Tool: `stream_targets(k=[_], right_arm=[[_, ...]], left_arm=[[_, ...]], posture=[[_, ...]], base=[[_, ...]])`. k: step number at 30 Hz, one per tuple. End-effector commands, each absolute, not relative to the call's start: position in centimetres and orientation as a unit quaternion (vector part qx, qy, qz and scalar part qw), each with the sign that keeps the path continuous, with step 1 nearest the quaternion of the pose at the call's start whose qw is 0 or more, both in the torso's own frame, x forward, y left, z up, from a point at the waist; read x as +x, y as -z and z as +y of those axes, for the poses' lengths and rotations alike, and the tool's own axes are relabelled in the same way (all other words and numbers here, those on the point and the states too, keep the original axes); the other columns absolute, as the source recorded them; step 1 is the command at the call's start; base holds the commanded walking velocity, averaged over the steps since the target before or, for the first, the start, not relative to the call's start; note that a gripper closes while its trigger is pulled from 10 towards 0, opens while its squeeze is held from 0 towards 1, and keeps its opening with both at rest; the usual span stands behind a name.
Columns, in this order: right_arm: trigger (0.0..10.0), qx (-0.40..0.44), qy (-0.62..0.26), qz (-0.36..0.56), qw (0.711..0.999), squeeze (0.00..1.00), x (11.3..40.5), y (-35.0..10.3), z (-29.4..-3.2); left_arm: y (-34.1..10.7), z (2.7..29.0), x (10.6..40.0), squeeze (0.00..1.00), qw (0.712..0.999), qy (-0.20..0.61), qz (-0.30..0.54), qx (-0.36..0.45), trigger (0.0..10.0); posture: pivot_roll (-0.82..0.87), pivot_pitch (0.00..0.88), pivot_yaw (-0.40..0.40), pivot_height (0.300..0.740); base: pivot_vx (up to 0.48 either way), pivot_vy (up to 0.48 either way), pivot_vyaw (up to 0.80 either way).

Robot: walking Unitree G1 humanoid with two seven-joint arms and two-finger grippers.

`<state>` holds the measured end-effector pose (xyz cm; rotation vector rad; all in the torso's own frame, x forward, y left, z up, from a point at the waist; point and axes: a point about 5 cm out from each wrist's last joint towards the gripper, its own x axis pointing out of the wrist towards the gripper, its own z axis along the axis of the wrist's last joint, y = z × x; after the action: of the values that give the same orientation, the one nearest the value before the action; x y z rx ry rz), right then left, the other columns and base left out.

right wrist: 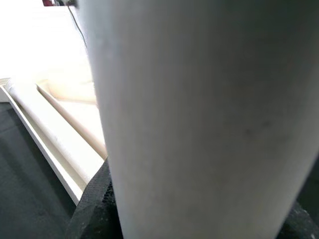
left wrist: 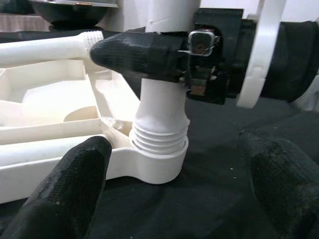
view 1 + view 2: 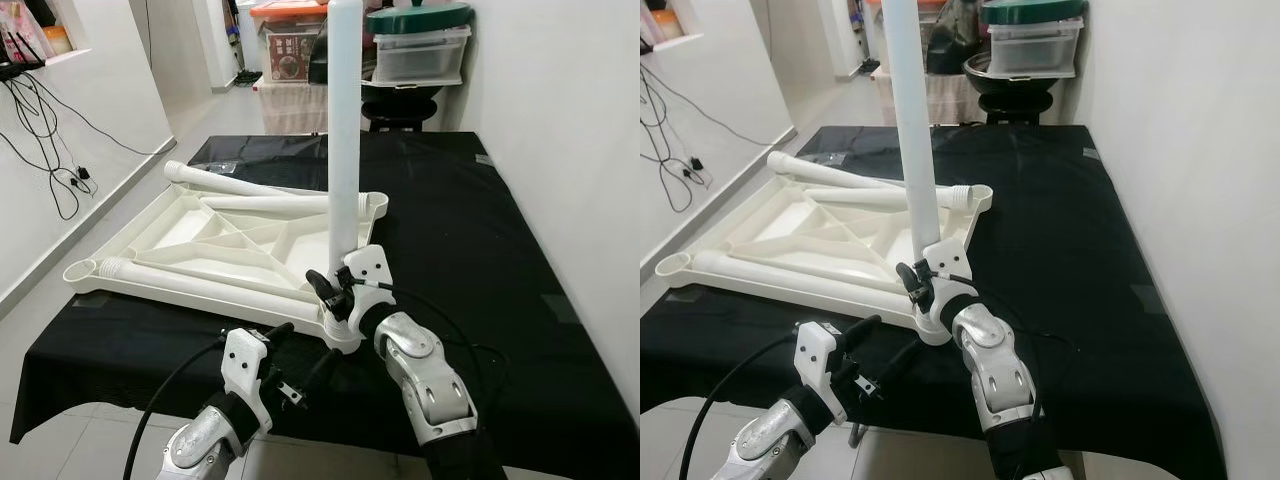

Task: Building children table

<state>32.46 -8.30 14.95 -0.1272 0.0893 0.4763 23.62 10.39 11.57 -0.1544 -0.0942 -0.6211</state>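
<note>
- Step in hand: fitting a white table leg [image 3: 344, 120] into the near corner socket [image 2: 159, 167] of the inverted white tabletop [image 3: 190, 235], which lies underside up on the black-covered desk [image 3: 480, 230].
- Leg stands upright; its threaded end sits in the socket with several thread rings showing above the rim in the left wrist view, so I judge it only partly screwed in.
- Right tool [image 3: 335, 288]: closed around the leg low down, just above the threads. Right wrist view is mostly white tube with black pad at the edge; grip looks firm, though pad contact is hard to judge from that close.
- Left tool [image 3: 300, 350]: fingers [image 2: 65, 194] spread apart, gripping nothing, near the desk's front edge just short of the socket corner and not touching it.
- Other loose legs [image 3: 215, 287] lie flat inside the tabletop's rim, among its ribs.
- Next move, as judged: turn the leg further about its own axis, keeping it vertical so the threads do not cross; the left tool could steady the tabletop corner against sliding on the cloth.
- Storage boxes [image 3: 415, 50] stand beyond the far end, well apart.
</note>
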Motion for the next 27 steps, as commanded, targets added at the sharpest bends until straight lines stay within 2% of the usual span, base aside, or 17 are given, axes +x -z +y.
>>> stream_targets(k=[1,6,7,8,9,11,15,17,18,19,20,22,23,27], right_arm=[[10.0,-0.065,-0.225,0.11,0.966,1.0,32.4,-12.7,-9.7],[10.0,-0.048,-0.294,0.071,0.952,1.0,33.5,-14.4,-10.1],[10.0,-0.068,-0.34,0.059,0.936,0.0,34.2,-15.4,-10.9],[10.0,-0.068,-0.34,0.059,0.936,0.0,34.2,-15.4,-10.9],[10.0,-0.084,-0.369,0.053,0.924,0.0,34.7,-16.1,-11.6],[10.0,-0.112,-0.446,0.053,0.886,0.0,35.1,-17.1,-12.5],[10.0,-0.116,-0.461,0.054,0.878,0.0,35.1,-17.2,-12.6],[10.0,-0.124,-0.529,0.064,0.837,0.0,34.8,-17.7,-12.6],[10.0,-0.124,-0.529,0.064,0.837,0.0,34.8,-17.7,-12.6],[10.0,-0.123,-0.555,0.069,0.82,0.0,34.7,-17.9,-12.7],[4.7,-0.124,-0.571,0.076,0.808,0.0,34.8,-18.0,-12.6],[4.7,-0.123,-0.578,0.08,0.803,0.0,35.0,-18.0,-12.7],[0.0,-0.118,-0.579,0.082,0.802,0.0,35.2,-18.0,-12.6],[0.0,-0.111,-0.587,0.084,0.798,0.0,35.5,-17.8,-12.7]], left_arm=[[-11.5,10.6,23.6,0.0,0.95,0.301,-0.045,-0.07,10.0],[-11.5,10.5,23.6,0.0,0.95,0.302,-0.044,-0.066,10.0],[-11.5,10.5,23.4,0.0,0.95,0.304,-0.044,-0.061,10.0],[-11.5,10.5,23.4,0.0,0.95,0.304,-0.044,-0.061,10.0],[-11.5,10.4,23.2,0.0,0.949,0.306,-0.044,-0.058,10.0],[-11.5,10.5,22.9,0.0,0.95,0.305,-0.044,-0.053,10.0],[-11.5,10.5,22.9,0.0,0.95,0.304,-0.044,-0.053,10.0],[-11.6,10.6,22.9,0.0,0.952,0.299,-0.047,-0.049,10.0],[-11.6,10.6,22.9,0.0,0.952,0.299,-0.047,-0.049,10.0],[-11.7,10.6,22.9,0.0,0.952,0.297,-0.05,-0.047,10.0],[-11.8,10.5,23.0,0.0,0.952,0.299,-0.054,-0.04,10.0],[-11.9,10.5,23.0,0.0,0.951,0.3,-0.057,-0.036,10.0],[-12.0,10.4,23.1,0.0,0.951,0.3,-0.059,-0.033,10.0],[-12.0,10.5,23.2,0.0,0.952,0.299,-0.059,-0.031,10.0]], posture=[[0.06,0.082,0.038,0.74],[0.06,0.075,0.044,0.74],[0.05,0.065,0.045,0.74],[0.05,0.065,0.045,0.74],[0.05,0.065,0.045,0.74],[0.05,0.057,0.046,0.74],[0.05,0.057,0.046,0.74],[0.06,0.049,0.045,0.74],[0.06,0.049,0.045,0.74],[0.06,0.049,0.045,0.74],[0.06,0.045,0.048,0.74],[0.06,0.045,0.048,0.74],[0.06,0.04,0.049,0.74],[0.06,0.037,0.051,0.74]], base=[[0.0,0.0,0.0],[0.0,0.0,0.0],[0.0,0.0,0.0],[0.0,0.0,0.0],[0.0,0.0,0.0],[0.0,0.0,0.0],[0.0,0.0,0.0],[0.0,0.0,0.0],[0.0,0.0,0.0],[0.0,0.0,0.0],[0.0,0.0,0.0],[0.0,0.0,0.0],[0.0,0.0,0.0],[0.0,0.0,0.0]])
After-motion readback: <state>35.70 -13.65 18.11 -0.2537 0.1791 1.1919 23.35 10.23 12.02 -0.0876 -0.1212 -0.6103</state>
